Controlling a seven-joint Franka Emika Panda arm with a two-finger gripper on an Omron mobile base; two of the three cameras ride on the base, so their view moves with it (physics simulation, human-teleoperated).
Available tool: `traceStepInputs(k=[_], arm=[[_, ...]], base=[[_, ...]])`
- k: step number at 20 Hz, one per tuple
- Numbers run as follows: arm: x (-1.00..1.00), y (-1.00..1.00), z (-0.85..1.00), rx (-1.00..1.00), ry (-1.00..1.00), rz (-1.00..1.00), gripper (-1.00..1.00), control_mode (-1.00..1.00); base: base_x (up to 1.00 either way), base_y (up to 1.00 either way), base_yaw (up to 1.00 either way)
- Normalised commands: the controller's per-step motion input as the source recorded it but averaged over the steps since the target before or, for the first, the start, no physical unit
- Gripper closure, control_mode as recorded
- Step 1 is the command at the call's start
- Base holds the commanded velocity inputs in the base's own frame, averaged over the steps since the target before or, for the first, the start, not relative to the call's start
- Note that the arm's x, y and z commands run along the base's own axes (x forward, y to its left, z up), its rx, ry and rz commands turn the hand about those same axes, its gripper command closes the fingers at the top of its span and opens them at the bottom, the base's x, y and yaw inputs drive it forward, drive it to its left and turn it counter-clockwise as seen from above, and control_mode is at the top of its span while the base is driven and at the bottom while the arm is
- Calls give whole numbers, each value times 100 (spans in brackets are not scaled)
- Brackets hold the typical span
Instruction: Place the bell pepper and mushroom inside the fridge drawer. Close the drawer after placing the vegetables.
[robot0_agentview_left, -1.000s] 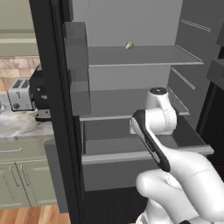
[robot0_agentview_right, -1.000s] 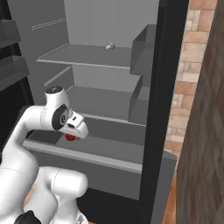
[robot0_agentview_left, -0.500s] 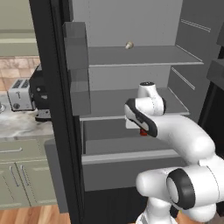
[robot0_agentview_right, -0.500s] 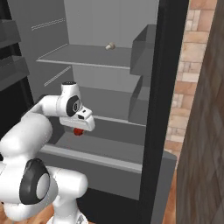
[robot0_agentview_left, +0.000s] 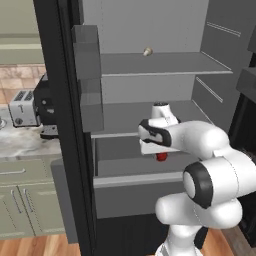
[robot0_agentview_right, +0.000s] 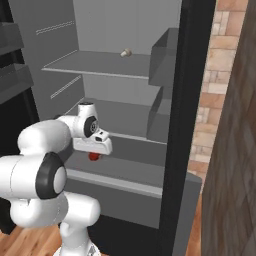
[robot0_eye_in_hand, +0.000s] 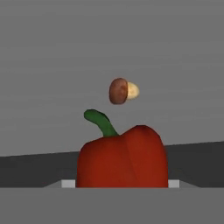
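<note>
The red bell pepper (robot0_eye_in_hand: 122, 159) with its green stem fills the lower middle of the hand view and the fingertips show on either side of it. It hangs under my gripper (robot0_agentview_left: 160, 151) (robot0_agentview_right: 95, 152), which is shut on it just above the pulled-out grey fridge drawer (robot0_agentview_left: 135, 197) (robot0_agentview_right: 122, 197). The pepper (robot0_agentview_left: 161, 157) (robot0_agentview_right: 93, 156) shows as a red spot below the white hand. In the hand view the mushroom (robot0_eye_in_hand: 122, 91) lies on its side on a grey surface beyond the pepper. I cannot tell which surface that is.
A small pale tan object (robot0_agentview_left: 147, 51) (robot0_agentview_right: 125, 52) rests on the upper fridge shelf (robot0_agentview_left: 165, 65). Grey door bins (robot0_agentview_left: 87, 75) (robot0_agentview_right: 165, 65) jut in beside the shelves. A toaster (robot0_agentview_left: 21, 107) stands on the counter at the left, above cream-green cabinets (robot0_agentview_left: 25, 200).
The arm has swung up and forward over the drawer. The hand carried the pepper a little deeper into the fridge and then lower toward the drawer.
</note>
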Motion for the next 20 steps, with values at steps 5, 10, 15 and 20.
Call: traceStepInputs(k=[5,10,15,20], arm=[[-4,-13,-44,0,-6,12,100,-100],[-3,-5,-34,0,-14,15,100,-100],[27,0,-27,5,-2,12,100,-100],[4,0,-14,6,-4,15,100,-100]], base=[[0,0,0],[0,0,0],[0,0,0],[0,0,0]])
